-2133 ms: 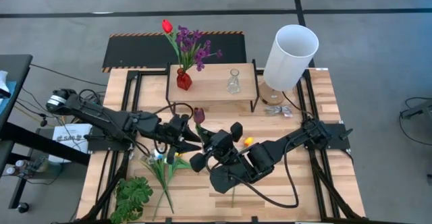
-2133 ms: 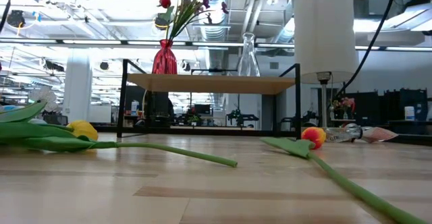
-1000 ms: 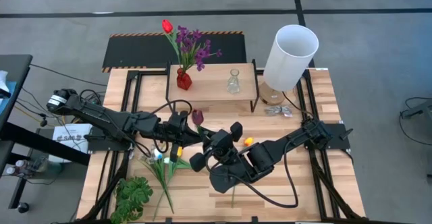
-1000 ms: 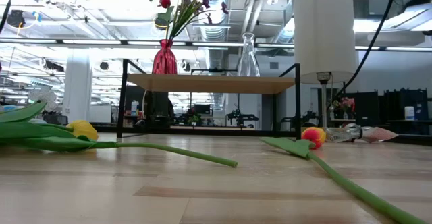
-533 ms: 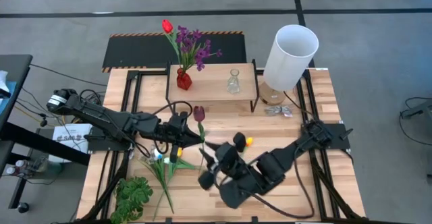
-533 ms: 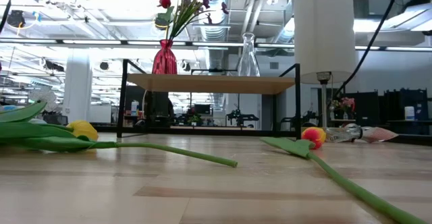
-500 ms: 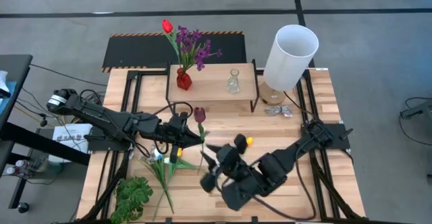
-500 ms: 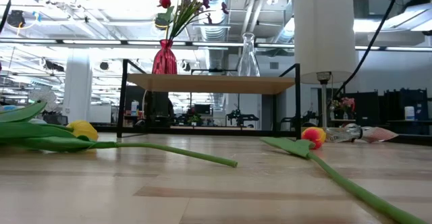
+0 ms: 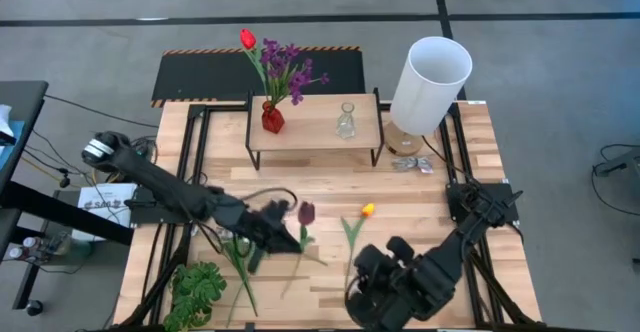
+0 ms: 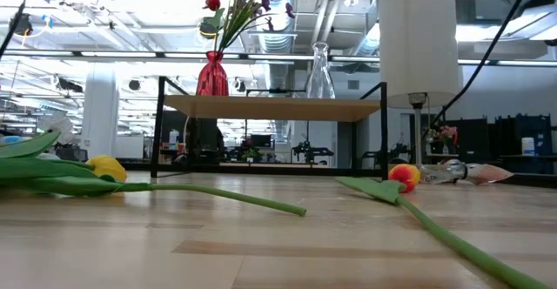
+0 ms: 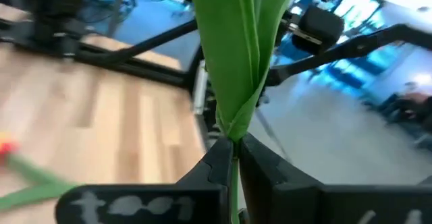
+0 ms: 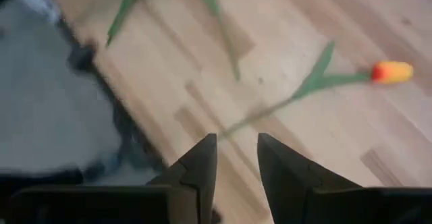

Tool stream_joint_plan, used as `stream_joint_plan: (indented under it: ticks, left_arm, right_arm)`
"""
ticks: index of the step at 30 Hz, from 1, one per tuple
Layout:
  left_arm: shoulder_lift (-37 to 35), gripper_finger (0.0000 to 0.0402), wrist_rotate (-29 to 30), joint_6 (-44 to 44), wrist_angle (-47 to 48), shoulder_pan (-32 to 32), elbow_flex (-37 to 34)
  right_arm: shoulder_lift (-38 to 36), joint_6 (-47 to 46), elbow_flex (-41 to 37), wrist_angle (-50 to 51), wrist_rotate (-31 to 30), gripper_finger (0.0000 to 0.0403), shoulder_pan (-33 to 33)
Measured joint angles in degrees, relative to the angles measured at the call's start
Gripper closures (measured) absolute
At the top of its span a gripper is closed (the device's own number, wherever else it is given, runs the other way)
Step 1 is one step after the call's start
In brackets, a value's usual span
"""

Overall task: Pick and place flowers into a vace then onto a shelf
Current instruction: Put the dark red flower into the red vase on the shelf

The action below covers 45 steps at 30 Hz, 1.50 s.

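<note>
Green stem pinched between the left hand's [image 11: 233, 158] fingers: it grips the maroon tulip [image 9: 306, 212] midway along the stalk, which in the left wrist view leaves leaf and stalk free above the grip, likely so the stem end can be fed into a neck. Left hand sits over the front-middle of the bench [image 9: 480, 162], bloom just beside it. Right hand [image 12: 233, 158] hangs over the bench's front right part, fingers slightly parted and holding nothing, apparently parked clear of the work. Orange tulip [image 9: 367, 210] lies flat on the boards near the maroon one; more flowers [image 9: 238, 257] lie at front left by the leafy plant [image 9: 196, 290]. On the shelf [image 9: 315, 122], the red vase [image 9: 272, 118] holds a red tulip and purple bunch; the clear vase [image 9: 346, 123] stands empty. Against half a second ago: the right arm has pulled back toward the front edge, and the left hand with its tulip has shifted forward, farther from the shelf.
</note>
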<state>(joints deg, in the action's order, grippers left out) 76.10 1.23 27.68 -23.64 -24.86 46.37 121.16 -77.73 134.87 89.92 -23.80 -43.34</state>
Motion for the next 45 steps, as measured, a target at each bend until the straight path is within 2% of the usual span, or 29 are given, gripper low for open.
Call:
stream_joint_plan:
  ticks: [6, 10, 13, 17, 21, 26, 30, 37, 40, 45]
  left_arm:
    - [15.0, 0.0401, 2.6, 5.8, -28.6, -2.1, 0.0]
    - [24.8, 0.0401, 10.0, 7.3, -50.2, -3.4, 1.0]
    - [29.2, 0.0401, 17.3, 2.7, -57.6, -4.5, 4.9]
    - [30.5, 0.0401, 25.1, -6.9, -53.2, -4.4, 12.6]
    - [28.6, 0.0401, 34.7, -17.2, -40.4, -3.1, 20.9]
    - [22.6, 0.0401, 52.4, -28.2, -24.7, -0.6, 27.0]
    - [16.2, 0.0401, 62.9, -37.6, -21.7, 1.6, 26.0]
    - [4.5, 0.0401, 73.0, -50.6, -22.2, 5.7, 21.4]
    - [-1.2, 0.0401, 74.7, -51.6, -22.3, 7.8, 17.7]
    - [-9.7, 0.0401, 74.1, -50.5, -22.3, 11.8, 11.5]
  right_arm:
    - [-0.8, 4.4, -0.1, 0.1, 5.5, 0.0324, -3.2]
    - [-0.8, 5.7, -0.2, 0.1, 5.7, 0.0337, -6.9]
    - [-0.9, 6.2, -0.2, 0.1, 3.5, 0.0344, -9.6]
    - [-0.9, 6.2, -0.1, 0.1, -1.1, 0.0352, -12.4]
    - [-0.9, 5.8, -0.1, -1.4, -4.9, 0.0363, -14.2]
    - [-0.9, 5.7, -0.2, -4.8, -9.4, 0.0385, -16.6]
    - [-0.9, 4.6, -1.7, -7.9, -13.5, 0.0400, -18.9]
    - [-0.9, -2.3, -7.0, -10.2, -17.7, 0.0398, -22.0]
    - [-0.9, -3.8, -9.8, -13.1, -19.1, 0.0401, -22.3]
    - [-1.0, -3.7, -10.9, -15.4, -20.4, 0.0402, -22.3]
